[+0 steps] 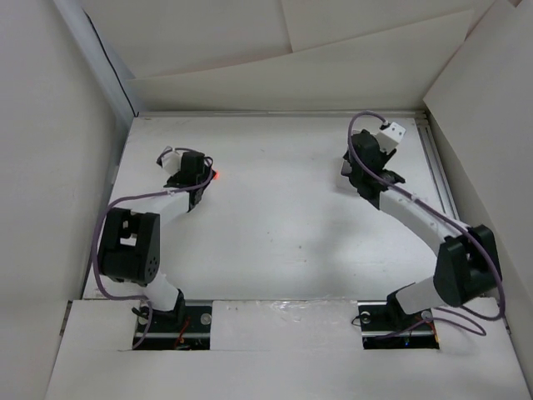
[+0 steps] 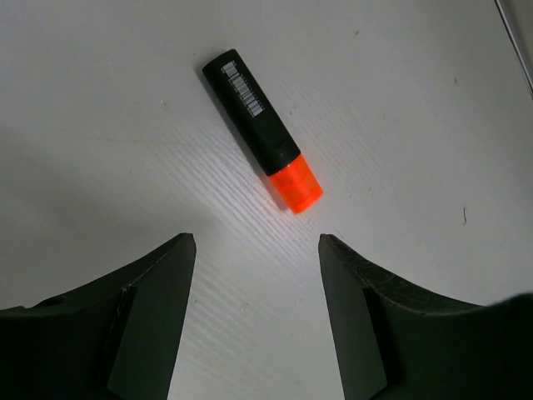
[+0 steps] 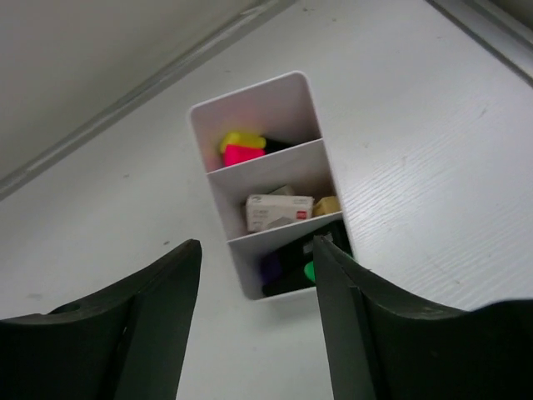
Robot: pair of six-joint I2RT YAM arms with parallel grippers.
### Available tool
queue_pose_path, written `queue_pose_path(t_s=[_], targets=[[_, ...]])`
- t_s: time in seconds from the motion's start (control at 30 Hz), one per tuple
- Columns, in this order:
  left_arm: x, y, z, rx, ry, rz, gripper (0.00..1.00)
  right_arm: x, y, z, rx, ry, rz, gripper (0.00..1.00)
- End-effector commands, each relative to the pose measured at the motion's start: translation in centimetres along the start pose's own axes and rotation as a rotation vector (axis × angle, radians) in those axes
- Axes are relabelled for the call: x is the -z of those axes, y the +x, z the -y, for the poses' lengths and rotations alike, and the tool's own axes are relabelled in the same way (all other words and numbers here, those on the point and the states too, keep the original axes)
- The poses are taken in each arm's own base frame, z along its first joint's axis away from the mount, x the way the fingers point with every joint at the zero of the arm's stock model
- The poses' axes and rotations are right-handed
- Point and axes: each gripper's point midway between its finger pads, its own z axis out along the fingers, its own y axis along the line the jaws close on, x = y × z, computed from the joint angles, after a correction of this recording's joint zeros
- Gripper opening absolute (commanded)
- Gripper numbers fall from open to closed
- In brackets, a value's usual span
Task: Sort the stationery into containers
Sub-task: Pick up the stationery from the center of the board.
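Just right of the open left gripper [image 2: 256,240], an orange-capped marker [image 2: 262,132] lies askew — gripped off-centre, it could be rolled aside; the right gripper [image 3: 256,246] is open too.

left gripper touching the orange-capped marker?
Apart. Left wrist view: bare table shows between the open left gripper and the orange-capped marker lying ahead of it.

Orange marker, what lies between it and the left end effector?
Nothing: bare table separates the marker from the left end effector, per the left wrist view.
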Motion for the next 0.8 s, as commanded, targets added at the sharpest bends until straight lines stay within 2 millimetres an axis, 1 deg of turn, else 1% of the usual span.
queue_pose_path(t_s=[0.0,0.03,0.07,0.1,0.13,0.17,0.2,0.23,0.27,0.37,0.43,0.47,0.5,0.57,0.6,0.63,0.67,0.7,0.73,0.77], targets=[[-1.2,-1.6,0.5,0.005,-0.065,0.054,0.57,3.6,-2.2,-2.5,-0.075,-0.184,-0.014,0.63],[-1.4,-1.3,0.2,-0.009,-0.092,0.036,0.57,4.1,-2.3,-2.7,-0.081,-0.208,-0.021,0.66],[-1.7,-1.4,0.1,-0.017,-0.111,0.038,0.57,4.8,-2.7,-2.6,-0.084,-0.238,-0.020,0.68],[-2.5,-1.1,-0.4,-0.031,-0.145,0.035,0.56,5.8,-2.7,-3.6,-0.088,-0.298,-0.039,0.69],[-2.7,-1.5,0.3,-0.028,-0.139,0.039,0.56,6.2,-2.6,-3.6,-0.078,-0.318,-0.047,0.69],[-2.9,-1.3,-0.1,-0.039,-0.164,0.035,0.56,7.0,-3.1,-4.0,-0.079,-0.352,-0.044,0.71],[-3.6,-0.8,-0.4,-0.051,-0.186,0.020,0.56,7.4,-3.2,-4.2,-0.083,-0.371,-0.046,0.73],[-3.8,-1.3,0.2,-0.041,-0.188,0.035,0.56,7.7,-2.9,-4.8,-0.080,-0.403,-0.066,0.74],[-4.0,-1.1,-0.1,-0.053,-0.211,0.019,0.56,8.0,-3.1,-4.9,-0.072,-0.422,-0.066,0.75],[-5.0,-1.0,-0.1,-0.066,-0.241,0.023,0.56,8.4,-2.8,-5.4,-0.060,-0.458,-0.085,0.75],[-5.1,-0.9,-0.5,-0.082,-0.271,0.014,0.56,8.8,-2.9,-5.6,-0.054,-0.481,-0.088,0.77],[-5.5,-1.0,-0.2,-0.080,-0.268,0.016,0.56,8.9,-2.8,-5.8,-0.053,-0.497,-0.097,0.77],[-5.3,-1.1,-0.1,-0.083,-0.272,0.013,0.56,8.9,-2.8,-5.8,-0.053,-0.497,-0.097,0.77],[-5.9,-0.5,-0.4,-0.096,-0.294,-0.001,0.56,9.0,-2.7,-5.9,-0.052,-0.505,-0.102,0.77],[-6.1,-0.8,0.1,-0.093,-0.289,0.002,0.56,9.0,-2.7,-5.9,-0.052,-0.505,-0.102,0.78],[-5.9,-1.2,0.1,-0.099,-0.304,0.008,0.56,9.2,-2.6,-6.1,-0.051,-0.517,-0.109,0.78],[-6.2,-1.0,0.0,-0.104,-0.312,0.003,0.56,9.2,-2.4,-6.0,-0.045,-0.513,-0.115,0.78],[-6.5,-1.3,0.5,-0.100,-0.304,0.008,0.56,9.3,-2.3,-6.1,-0.044,-0.522,-0.120,0.78],[-6.3,-1.1,0.3,-0.106,-0.315,0.001,0.56,9.3,-2.3,-6.1,-0.044,-0.522,-0.120,0.78],[-6.3,-1.5,0.8,-0.100,-0.304,0.008,0.56,9.3,-2.3,-6.1,-0.036,-0.523,-0.118,0.78]])
